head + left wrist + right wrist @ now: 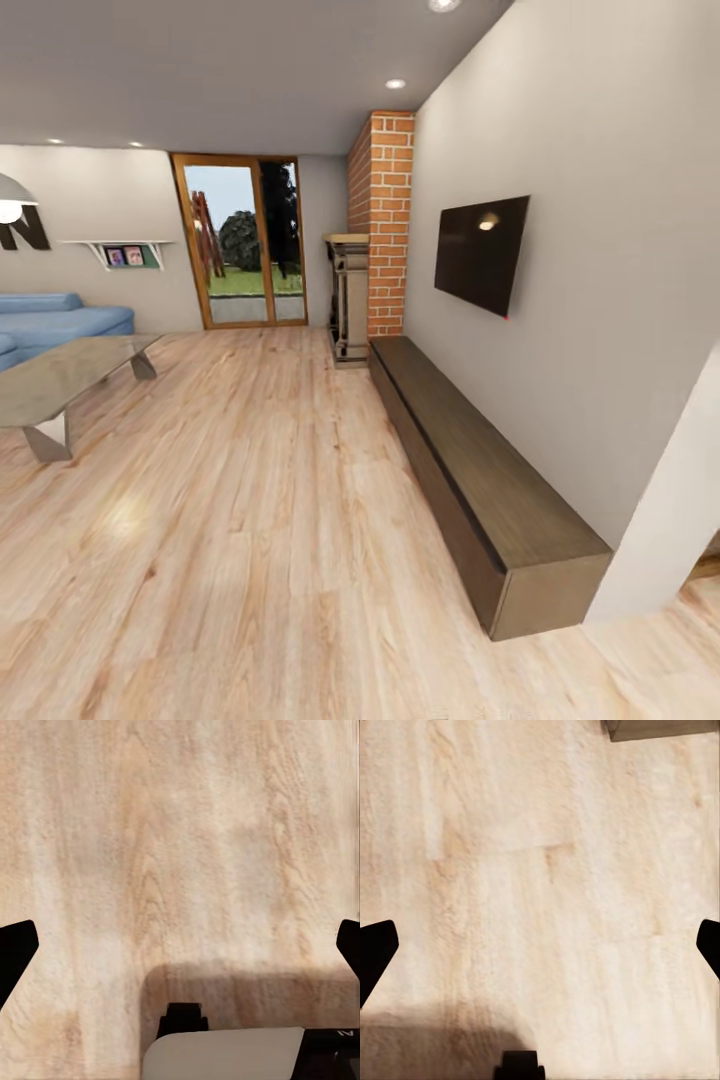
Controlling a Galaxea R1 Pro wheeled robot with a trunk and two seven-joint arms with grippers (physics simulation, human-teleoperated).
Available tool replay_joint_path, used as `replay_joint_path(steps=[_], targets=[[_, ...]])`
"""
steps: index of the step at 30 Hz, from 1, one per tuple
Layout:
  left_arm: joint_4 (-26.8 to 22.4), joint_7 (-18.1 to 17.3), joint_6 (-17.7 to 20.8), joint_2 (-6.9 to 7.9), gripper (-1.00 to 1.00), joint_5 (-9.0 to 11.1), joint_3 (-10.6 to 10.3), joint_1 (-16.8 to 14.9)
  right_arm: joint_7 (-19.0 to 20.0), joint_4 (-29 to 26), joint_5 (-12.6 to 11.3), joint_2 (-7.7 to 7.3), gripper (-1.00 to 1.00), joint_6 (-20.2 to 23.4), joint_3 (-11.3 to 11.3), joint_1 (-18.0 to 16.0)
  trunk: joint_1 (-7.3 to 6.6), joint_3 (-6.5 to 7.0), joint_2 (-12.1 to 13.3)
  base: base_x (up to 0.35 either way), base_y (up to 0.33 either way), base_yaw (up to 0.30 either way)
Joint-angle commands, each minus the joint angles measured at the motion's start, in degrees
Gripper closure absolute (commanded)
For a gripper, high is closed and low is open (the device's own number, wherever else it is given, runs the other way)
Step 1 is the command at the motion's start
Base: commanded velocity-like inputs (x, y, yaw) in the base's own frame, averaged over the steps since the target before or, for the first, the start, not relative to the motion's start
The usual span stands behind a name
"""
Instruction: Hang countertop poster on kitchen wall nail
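Observation:
The poster and the kitchen countertop are out of view; I am in a living room. In the left wrist view my left gripper (180, 945) is open, its black fingertips (15, 952) far apart over bare wooden floor, with part of the robot's white base (225, 1054) below. In the right wrist view my right gripper (540, 949) is open too, its fingertips (375, 952) wide apart over the floor with nothing between them.
A long dark wooden bench (480, 480) runs along the right wall under a wall TV (480, 252). A brick column (382, 220) and fireplace (348, 298) stand beyond it. A glass coffee table (60, 385) and blue sofa (50, 320) sit left. A white wall corner (660, 530) is near right.

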Motion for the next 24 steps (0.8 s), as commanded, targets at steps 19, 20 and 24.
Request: replay_joint_path(steps=[19,20,24], targets=[[-0.1,0.0,0.0,-0.01,-1.0,0.0,0.1,0.0,0.0,0.0,-0.2,-0.66,-1.0,-0.2,0.0,0.0,0.0,-0.05,0.0,0.0,0.0,-0.3],[-0.1,0.0,0.0,-0.01,-1.0,0.0,0.1,0.0,0.0,0.0,-0.2,-0.67,-1.0,-0.2,0.0,0.0,0.0,-0.05,0.0,0.0,0.0,-0.3],[-0.1,0.0,0.0,-0.01,-1.0,0.0,0.1,0.0,0.0,0.0,-0.2,-0.69,-1.0,-0.2,-0.1,-0.1,0.0,-0.05,0.0,0.0,0.0,-0.3]])
